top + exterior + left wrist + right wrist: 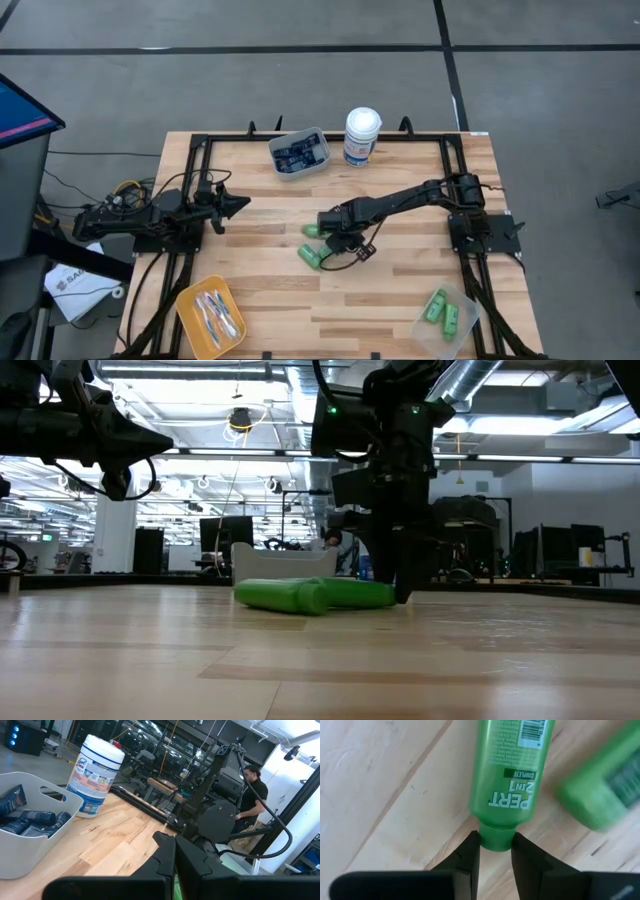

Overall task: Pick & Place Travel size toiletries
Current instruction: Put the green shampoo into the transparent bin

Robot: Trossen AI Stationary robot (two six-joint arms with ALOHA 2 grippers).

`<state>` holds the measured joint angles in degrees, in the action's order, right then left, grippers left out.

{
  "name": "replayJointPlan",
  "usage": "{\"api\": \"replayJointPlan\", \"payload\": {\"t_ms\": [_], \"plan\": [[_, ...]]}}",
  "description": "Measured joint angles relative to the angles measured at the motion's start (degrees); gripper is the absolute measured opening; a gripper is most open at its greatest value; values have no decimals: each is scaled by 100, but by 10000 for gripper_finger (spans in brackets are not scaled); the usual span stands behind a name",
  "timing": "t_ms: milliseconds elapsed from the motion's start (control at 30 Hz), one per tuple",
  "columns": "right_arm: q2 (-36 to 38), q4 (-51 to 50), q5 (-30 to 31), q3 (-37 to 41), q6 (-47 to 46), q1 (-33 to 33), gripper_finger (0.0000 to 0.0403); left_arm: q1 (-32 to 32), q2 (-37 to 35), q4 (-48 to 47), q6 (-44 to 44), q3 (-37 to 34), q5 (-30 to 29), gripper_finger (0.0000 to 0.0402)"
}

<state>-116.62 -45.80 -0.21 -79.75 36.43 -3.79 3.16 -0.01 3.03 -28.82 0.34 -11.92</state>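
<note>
Green bottle [509, 775] flat on wooden surface [400, 290], cap pinched in right gripper [496, 847] jaws; left gripper [240, 204] jaws pressed together, raised.

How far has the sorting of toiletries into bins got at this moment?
Not done yet: two green bottles lie in the clear bin, toothbrushes in the orange bin, navy tubes in the white bin. In hand: the right gripper is on the cap of a green bottle lying on the table. Left: a second loose bottle beside it. The left gripper waits shut.
</note>
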Motion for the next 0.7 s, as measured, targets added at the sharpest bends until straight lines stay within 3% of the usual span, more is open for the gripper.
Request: {"api": "replayJointPlan", "payload": {"t_ms": [367,700], "plan": [[706,-95,-131,9,-858,-94,74,2,0,0,0,0,2,2],[2391,-1179,-133,151,-2744,-844,74,2,0,0,0,0,2,2]]}}
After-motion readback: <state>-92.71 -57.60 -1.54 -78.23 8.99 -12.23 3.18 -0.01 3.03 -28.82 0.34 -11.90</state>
